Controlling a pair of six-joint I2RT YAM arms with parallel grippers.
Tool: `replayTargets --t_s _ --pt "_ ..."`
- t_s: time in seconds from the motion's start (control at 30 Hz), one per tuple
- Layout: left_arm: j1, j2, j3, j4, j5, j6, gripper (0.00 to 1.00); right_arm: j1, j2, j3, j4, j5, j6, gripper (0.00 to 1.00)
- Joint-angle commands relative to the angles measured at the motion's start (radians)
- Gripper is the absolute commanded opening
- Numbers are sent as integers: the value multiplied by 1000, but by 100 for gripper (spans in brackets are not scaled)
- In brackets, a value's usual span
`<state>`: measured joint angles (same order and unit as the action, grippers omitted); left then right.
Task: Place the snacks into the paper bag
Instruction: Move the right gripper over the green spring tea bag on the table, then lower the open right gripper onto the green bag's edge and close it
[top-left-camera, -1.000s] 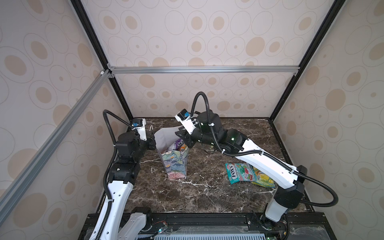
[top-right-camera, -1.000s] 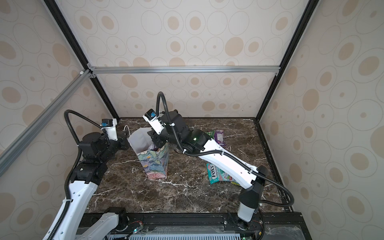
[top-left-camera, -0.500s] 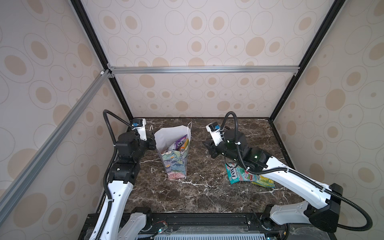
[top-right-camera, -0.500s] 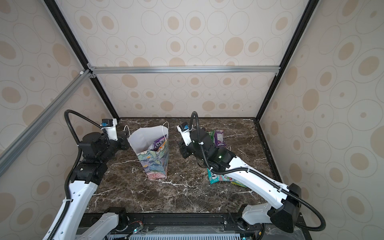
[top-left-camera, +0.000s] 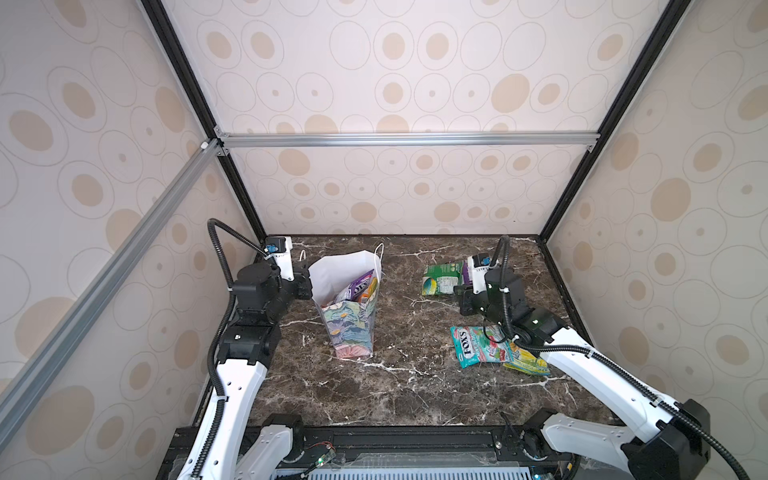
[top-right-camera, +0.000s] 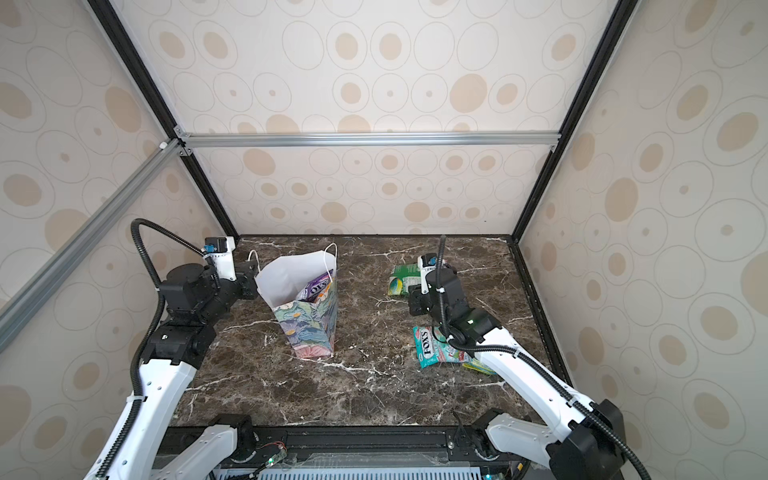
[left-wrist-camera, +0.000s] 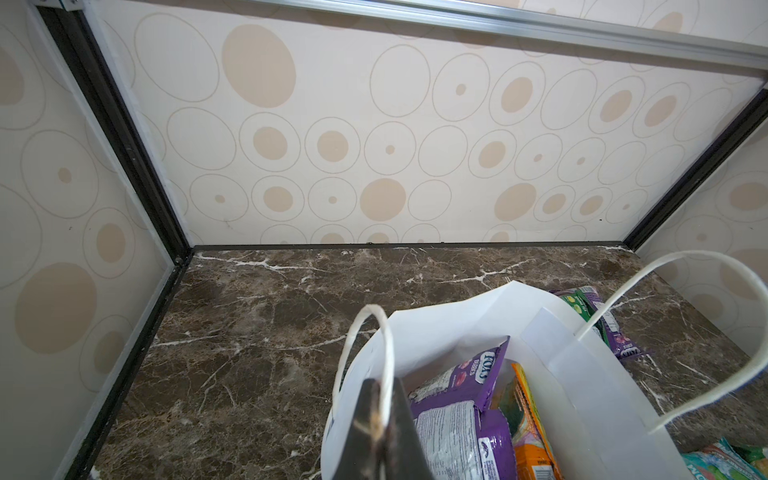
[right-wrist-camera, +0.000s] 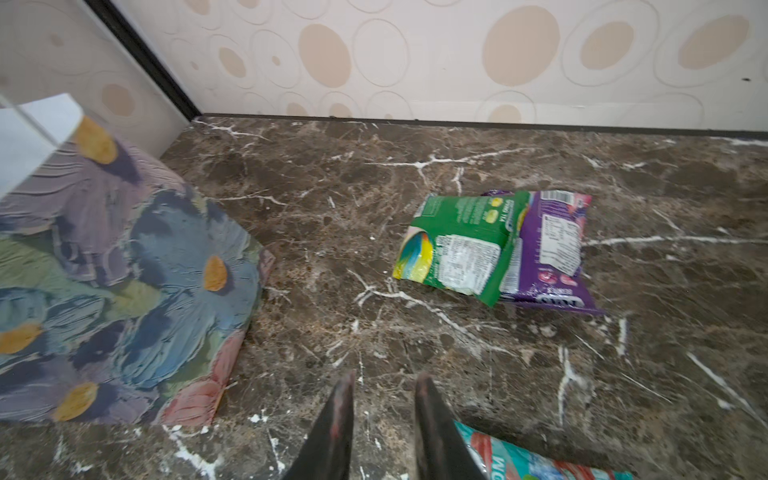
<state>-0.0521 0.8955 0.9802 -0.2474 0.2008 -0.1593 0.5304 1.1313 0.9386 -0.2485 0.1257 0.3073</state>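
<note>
Two fingers (right-wrist-camera: 336, 415) a little apart and empty, the right hand (right-wrist-camera: 385, 378) has swung back from the paper bag (top-left-camera: 353, 332). The left hand (left-wrist-camera: 382, 384) pinches the bag's cord handle (left-wrist-camera: 386, 332). Four snacks (top-left-camera: 478, 351) still wait on the table (top-left-camera: 374, 395), so more trips.

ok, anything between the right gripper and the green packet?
Nothing: in the right wrist view only bare marble tabletop separates the open right gripper from the green packet. The teal packet lies beside the gripper, off that line.
</note>
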Motion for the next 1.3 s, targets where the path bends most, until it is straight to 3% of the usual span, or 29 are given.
replayTargets --t_s 0.0,0.13,0.33,0.8,1.0,1.27 --pt "4 3 11 3 -15 9 4 -38 -13 -24 13 -30 32 28" --pt "4 10 15 2 9 5 3 -64 -4 -43 25 -66 41 28" --pt "5 10 16 8 38 -3 4 -121 72 -33 1 -31 22 31" --pt "4 -6 12 10 41 -3 4 -237 289 35 60 -192 0 32" --pt "5 -7 13 11 39 -2 4 -286 385 73 75 -276 -2 38" --pt "4 -6 12 12 37 -1 4 -297 452 104 69 -303 -15 38"
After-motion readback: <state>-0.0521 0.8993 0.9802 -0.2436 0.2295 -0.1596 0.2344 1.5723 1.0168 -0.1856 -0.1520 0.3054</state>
